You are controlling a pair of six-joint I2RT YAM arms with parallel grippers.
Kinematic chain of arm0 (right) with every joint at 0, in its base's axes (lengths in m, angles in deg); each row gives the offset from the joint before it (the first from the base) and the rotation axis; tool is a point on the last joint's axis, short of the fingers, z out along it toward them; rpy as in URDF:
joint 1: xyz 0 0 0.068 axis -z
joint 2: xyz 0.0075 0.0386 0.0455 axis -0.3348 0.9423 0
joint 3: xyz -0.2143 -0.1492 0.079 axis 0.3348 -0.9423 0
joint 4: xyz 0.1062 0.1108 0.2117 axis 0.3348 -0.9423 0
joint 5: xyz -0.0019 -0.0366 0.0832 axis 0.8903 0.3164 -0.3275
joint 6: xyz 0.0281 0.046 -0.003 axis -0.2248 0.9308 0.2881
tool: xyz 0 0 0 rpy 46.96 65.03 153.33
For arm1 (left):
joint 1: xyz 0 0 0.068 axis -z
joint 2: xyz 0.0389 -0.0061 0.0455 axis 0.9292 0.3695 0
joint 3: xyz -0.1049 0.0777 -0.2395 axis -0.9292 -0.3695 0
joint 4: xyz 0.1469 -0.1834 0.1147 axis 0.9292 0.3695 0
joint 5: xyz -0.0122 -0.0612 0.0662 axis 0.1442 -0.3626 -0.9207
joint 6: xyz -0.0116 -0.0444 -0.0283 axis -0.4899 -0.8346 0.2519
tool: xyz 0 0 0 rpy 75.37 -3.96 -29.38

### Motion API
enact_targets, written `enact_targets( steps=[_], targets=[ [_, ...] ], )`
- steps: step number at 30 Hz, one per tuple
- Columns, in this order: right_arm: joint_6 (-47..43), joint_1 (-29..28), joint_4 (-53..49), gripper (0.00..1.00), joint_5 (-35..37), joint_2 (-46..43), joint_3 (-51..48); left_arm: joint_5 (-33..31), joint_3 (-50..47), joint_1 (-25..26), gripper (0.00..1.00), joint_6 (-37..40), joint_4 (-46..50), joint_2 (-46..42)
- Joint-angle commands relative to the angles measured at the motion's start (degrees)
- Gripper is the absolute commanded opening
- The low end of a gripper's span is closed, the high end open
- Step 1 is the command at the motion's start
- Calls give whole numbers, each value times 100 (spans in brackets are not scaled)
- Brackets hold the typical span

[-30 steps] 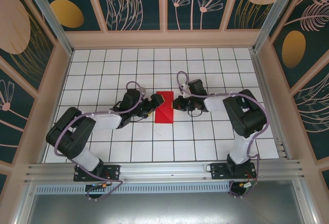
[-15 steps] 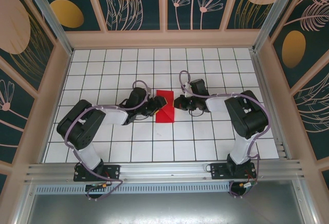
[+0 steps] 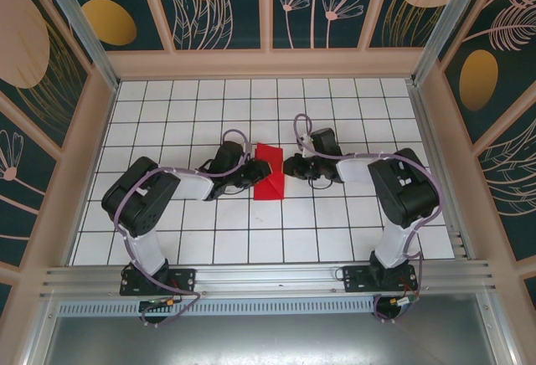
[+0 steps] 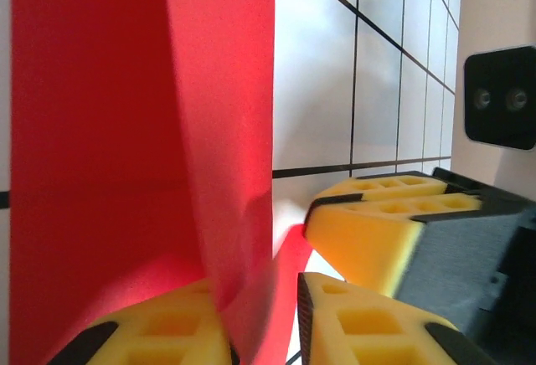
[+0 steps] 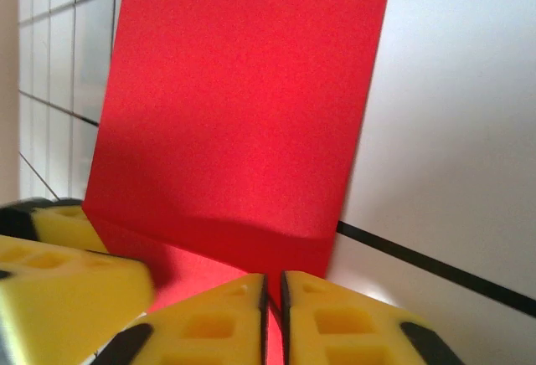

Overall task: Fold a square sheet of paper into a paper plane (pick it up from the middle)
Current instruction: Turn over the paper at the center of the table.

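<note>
Locate the red sheet of paper (image 3: 269,182) at the centre of the top view, resting on the white tiled table (image 3: 335,223) with one flap raised, between the left gripper (image 3: 258,167) and the right gripper (image 3: 287,167). Read the right gripper as pinched almost flat on the sheet's edge, and the left gripper as narrowed around the raised flap with a slight gap showing; treat a firm hold there as impossible to confirm. Judge progress as early: one fold apparently in hand, no dart shape yet, nose and wing creases outstanding.
</note>
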Motion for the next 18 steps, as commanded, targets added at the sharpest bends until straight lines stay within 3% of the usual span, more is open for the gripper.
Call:
enact_targets(
  steps=[1, 5, 12, 18],
  targets=[
    [102, 59, -158, 33, 253, -627, -56, 38, 135, 28, 21, 453, -19, 141],
    [153, 58, -591, 62, 986, -1314, -47, -123, 109, 22, 13, 714, -74, 108],
    [115, 60, -897, 97, 1850, -2391, -187, -546, 158, 28, 1, 1185, 654, -520],
    [386, 62, -915, 99, 2445, -2955, -268, -1466, 637, 26, 1, 1804, 2899, -1712]
  ],
)
